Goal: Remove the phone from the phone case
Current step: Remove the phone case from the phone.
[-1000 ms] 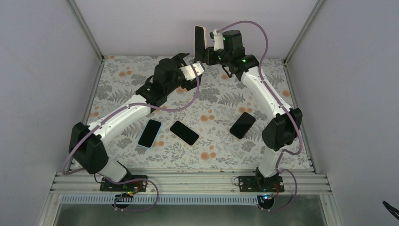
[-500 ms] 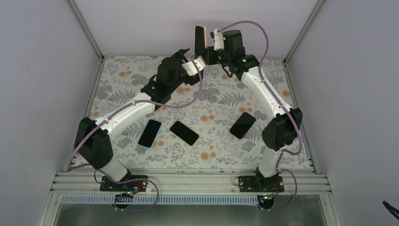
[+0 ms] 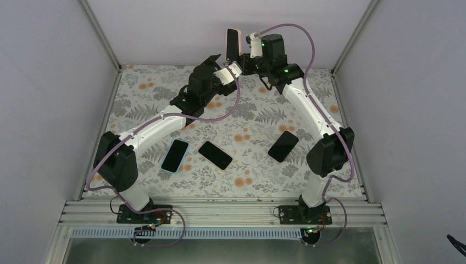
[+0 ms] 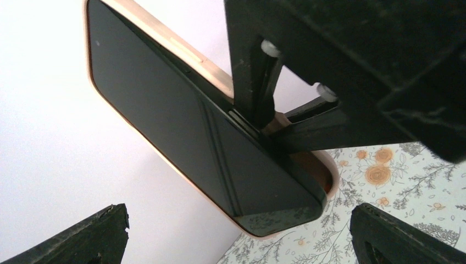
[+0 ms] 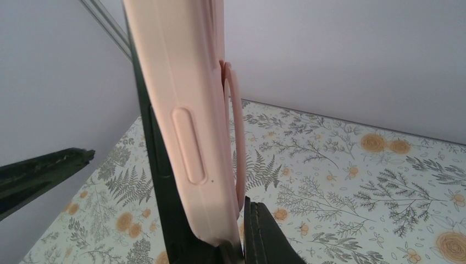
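My right gripper (image 3: 245, 59) is shut on a pink phone case (image 3: 237, 30) with a black phone (image 3: 232, 45) in it, held upright above the table's far edge. In the right wrist view the pink case (image 5: 187, 126) stands edge-on between the fingers (image 5: 269, 236), the phone's dark edge (image 5: 159, 181) on its left. My left gripper (image 3: 217, 61) is open just left of the phone. In the left wrist view the phone's dark screen (image 4: 181, 126) fills the middle, its lower corner lifted out of the case's peach rim (image 4: 324, 170); my left fingertips (image 4: 82, 239) sit wide apart below it.
Three more phones lie on the floral mat: one in a light case (image 3: 175, 155), a black one (image 3: 215, 155) in the middle and a black one (image 3: 283, 146) to the right. White walls and metal posts enclose the table on three sides.
My left arm has moved slightly, keeping its open gripper close beside the held phone. The right gripper and case have barely moved.
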